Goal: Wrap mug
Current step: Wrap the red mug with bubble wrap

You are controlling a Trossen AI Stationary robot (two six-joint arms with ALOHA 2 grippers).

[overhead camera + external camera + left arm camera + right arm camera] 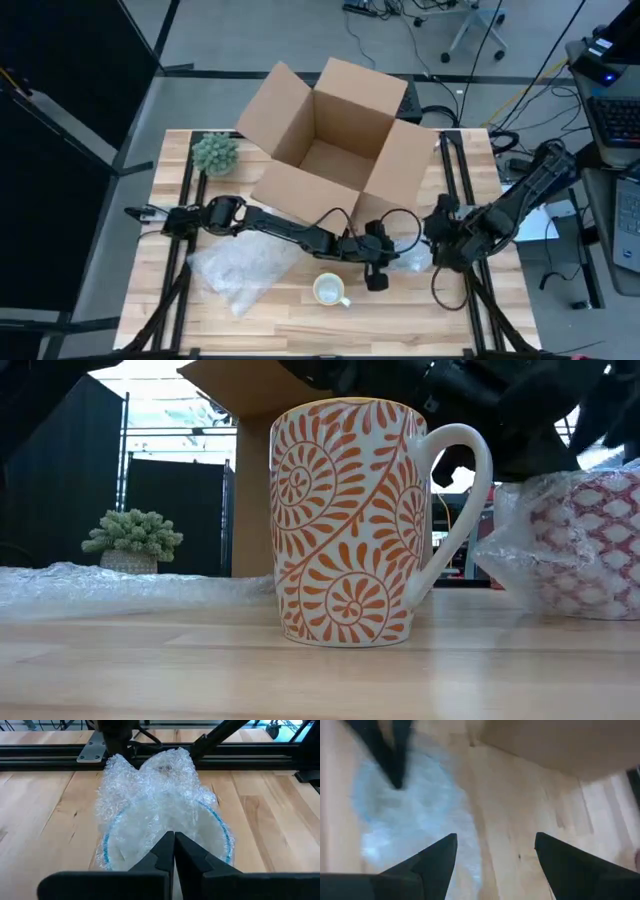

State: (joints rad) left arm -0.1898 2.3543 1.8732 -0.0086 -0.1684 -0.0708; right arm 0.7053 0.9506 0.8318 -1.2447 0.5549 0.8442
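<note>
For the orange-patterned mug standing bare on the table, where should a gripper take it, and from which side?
Probably the rim, from above. The mug stands upright with its mouth open to the ceiling, so one finger can go inside and one outside the wall. Pick the rim opposite the handle, which juts out sideways. The left gripper is nearest; in the left wrist view it is shut near a bubble-wrapped bundle.

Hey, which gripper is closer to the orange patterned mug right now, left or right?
Left. The left gripper sits just beside the orange patterned mug, fingers shut. The right gripper is farther off, open, beyond the bubble-wrapped bundle.
</note>
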